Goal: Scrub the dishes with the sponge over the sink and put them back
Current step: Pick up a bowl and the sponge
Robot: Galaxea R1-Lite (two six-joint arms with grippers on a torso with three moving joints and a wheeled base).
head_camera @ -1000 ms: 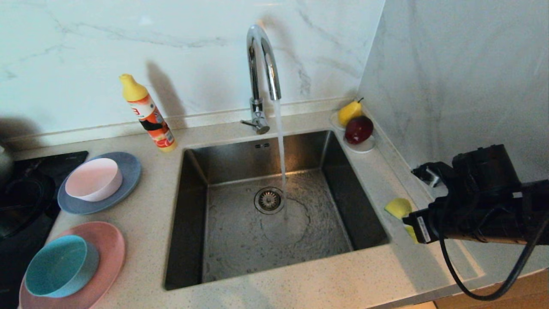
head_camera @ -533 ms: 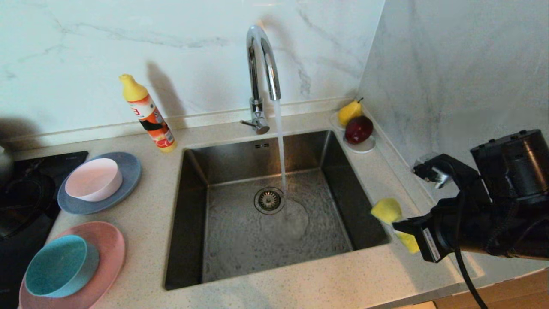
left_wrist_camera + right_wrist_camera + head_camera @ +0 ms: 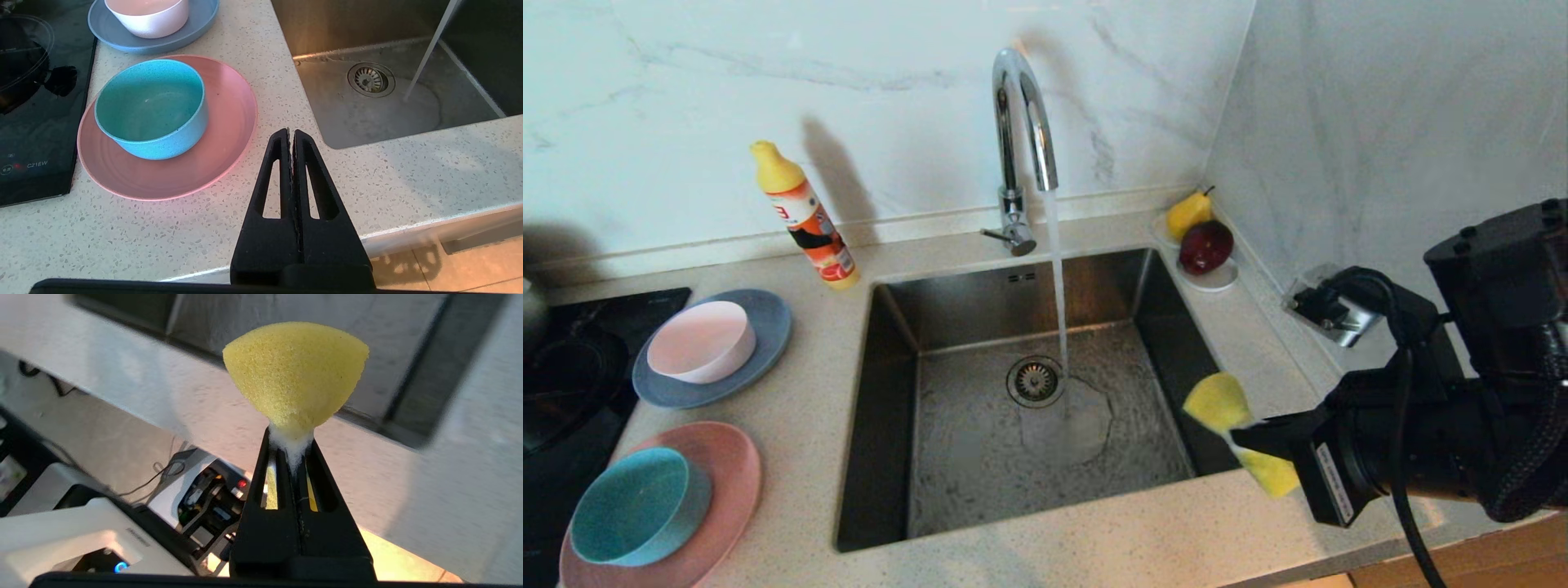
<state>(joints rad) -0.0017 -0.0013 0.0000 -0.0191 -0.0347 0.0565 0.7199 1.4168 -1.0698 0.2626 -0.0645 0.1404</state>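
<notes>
The right gripper (image 3: 1241,437) is clamped on the sponge (image 3: 1217,402) at the sink's (image 3: 882,392) right rim. The left gripper (image 3: 291,134), pressed together, idles near the pink plate (image 3: 229,134); no dish is scrubbed yet.

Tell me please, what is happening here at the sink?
The right gripper has its jaws shut on the yellow sponge and holds it at the right edge of the sink, where water runs from the faucet. The left gripper is shut, empty, over the counter. No dish is being washed yet: the pale bowl sits on the blue-grey plate, the teal bowl on the pink plate.
</notes>
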